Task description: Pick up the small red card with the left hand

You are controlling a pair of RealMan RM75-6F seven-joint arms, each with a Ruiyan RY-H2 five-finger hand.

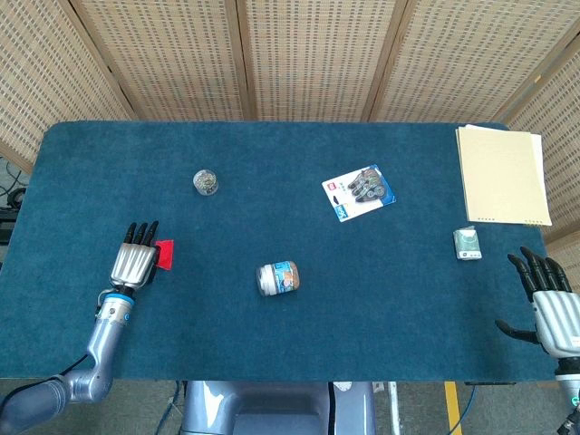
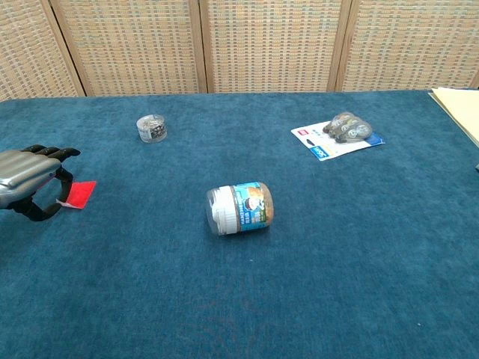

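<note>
The small red card is at the left side of the blue table, its near edge tipped slightly up off the cloth. My left hand is at the card's left edge, fingers curled over it and thumb under, pinching that edge. Part of the card is hidden by the fingers. My right hand hovers at the table's front right corner with fingers spread and nothing in it; only the head view shows it.
A jar lies on its side mid-table. A small clear container stands behind the card. A blister pack, tan folders and a small box lie to the right.
</note>
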